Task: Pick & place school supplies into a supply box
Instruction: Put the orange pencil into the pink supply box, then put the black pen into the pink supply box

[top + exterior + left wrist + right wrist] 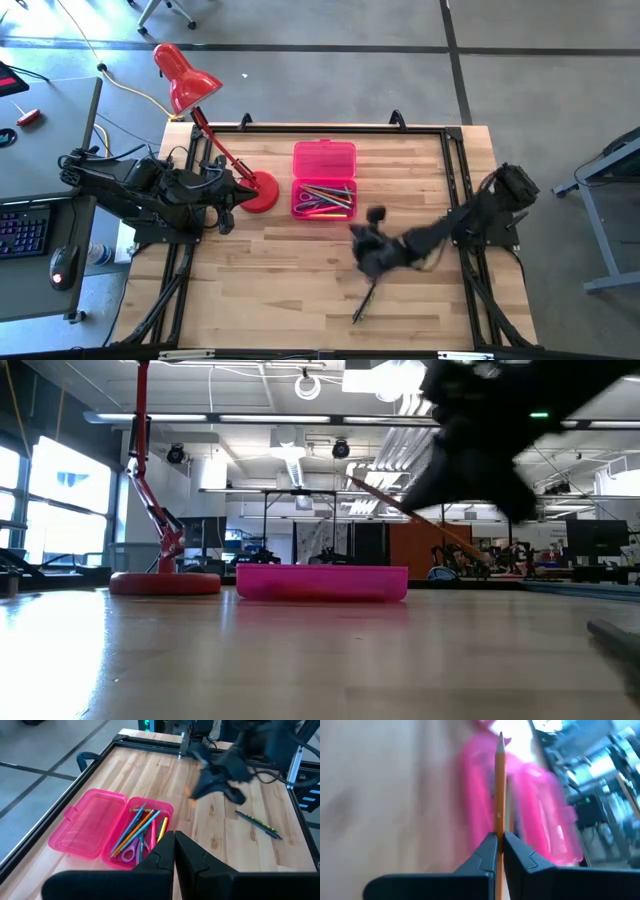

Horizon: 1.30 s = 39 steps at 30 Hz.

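The supply box point(323, 180), a hot-pink case, lies open at the table's far middle. Its lid point(87, 822) is laid flat, and its tray point(142, 837) holds several pencils and purple-handled scissors. My right gripper point(500, 840) hovers just to the near right of the box point(540, 805), shut on an orange pencil point(499, 785). The same gripper shows blurred in the high view point(365, 238). A dark pencil point(362, 300) lies flat on the wood nearer the front edge. My left gripper point(174, 851) stands shut and empty at the left, by the lamp base. My right gripper pinches the orange pencil's shaft point(499, 827) between its two fingers. The pencil runs along the fingers, and its sharpened tip point(500, 736) sticks out far ahead toward the box. In the low view the pencil point(410, 512) hangs tilted in the air, clear of the table.
A red desk lamp stands with its round base point(262, 192) right beside the box's left end, and its arm slants up toward the far left. Black frame rails point(455, 160) run along the table's far and side edges. Bare wood point(270, 290) spreads across the near half.
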Tool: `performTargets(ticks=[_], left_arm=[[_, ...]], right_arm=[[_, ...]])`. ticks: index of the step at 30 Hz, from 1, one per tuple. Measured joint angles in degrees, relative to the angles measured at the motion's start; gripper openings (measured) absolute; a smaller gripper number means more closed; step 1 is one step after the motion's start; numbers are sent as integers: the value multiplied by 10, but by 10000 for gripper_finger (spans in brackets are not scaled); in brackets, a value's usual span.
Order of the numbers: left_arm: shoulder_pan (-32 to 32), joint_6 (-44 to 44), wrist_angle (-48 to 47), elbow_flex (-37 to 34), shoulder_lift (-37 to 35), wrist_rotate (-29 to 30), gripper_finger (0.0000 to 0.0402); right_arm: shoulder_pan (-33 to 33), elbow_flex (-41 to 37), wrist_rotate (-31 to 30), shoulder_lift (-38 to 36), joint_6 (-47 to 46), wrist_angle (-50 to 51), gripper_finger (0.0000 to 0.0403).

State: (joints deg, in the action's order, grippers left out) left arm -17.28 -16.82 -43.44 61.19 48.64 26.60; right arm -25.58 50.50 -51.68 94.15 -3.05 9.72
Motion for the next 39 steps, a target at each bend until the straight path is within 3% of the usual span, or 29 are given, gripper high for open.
performTargets(ticks=[7,10,14,25,39], left_arm=[[0,0,0,0,0,1,42],[0,0,0,0,0,1,40],[0,0,-1,0,0,1,41],[0,0,-2,0,0,1,42],[0,0,-4,0,0,5,40]], right_arm=[[161,26,129,0,82,-213,1],[215,28,191,0,80,-220,1],[257,27,227,24,48,-217,1],[260,28,287,71,95,-216,13],[223,60,261,53,124,-203,89]])
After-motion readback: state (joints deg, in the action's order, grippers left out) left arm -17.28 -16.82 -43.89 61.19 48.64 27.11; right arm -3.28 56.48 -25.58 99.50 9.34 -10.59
